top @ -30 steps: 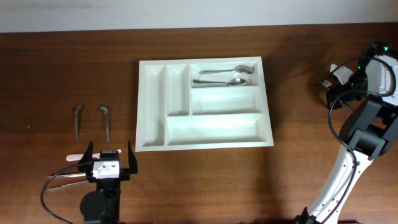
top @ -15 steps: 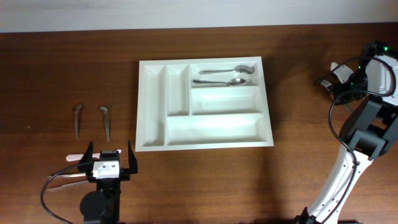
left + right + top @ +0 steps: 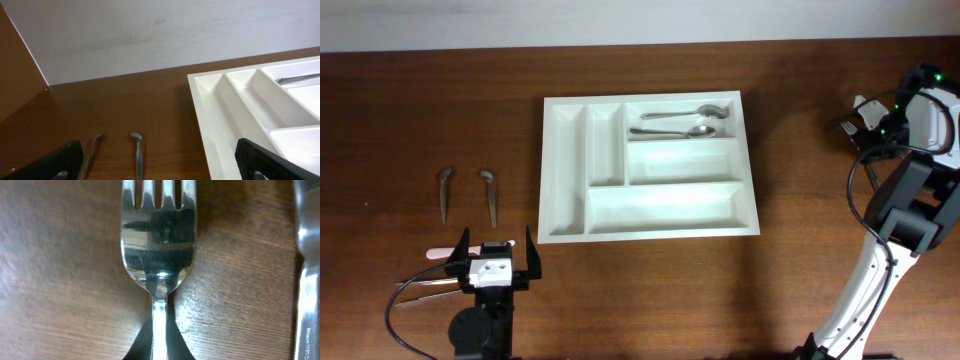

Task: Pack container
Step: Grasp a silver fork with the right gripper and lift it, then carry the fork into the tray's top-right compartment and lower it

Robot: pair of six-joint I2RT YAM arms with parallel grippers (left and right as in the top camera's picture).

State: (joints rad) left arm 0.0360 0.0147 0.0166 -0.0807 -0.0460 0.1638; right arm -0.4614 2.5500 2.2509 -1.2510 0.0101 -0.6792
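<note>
While the container [image 3: 660, 208] lies dead centre, the left gripper [image 3: 498, 248] waits off its near-left corner, spread wide and empty. Well right of the container, the right gripper [image 3: 868, 118] sits tight over a fork [image 3: 158, 245]; clamped or not, I cannot tell. Pickup stage, I'd say. Next up: firm pinch, lift, carry towards the container.

No text, label, brand or number could be read anywhere. A tiny stamped mark seemed to sit on the shiny steel utensil handle [image 3: 306, 330], too blurred to read.
</note>
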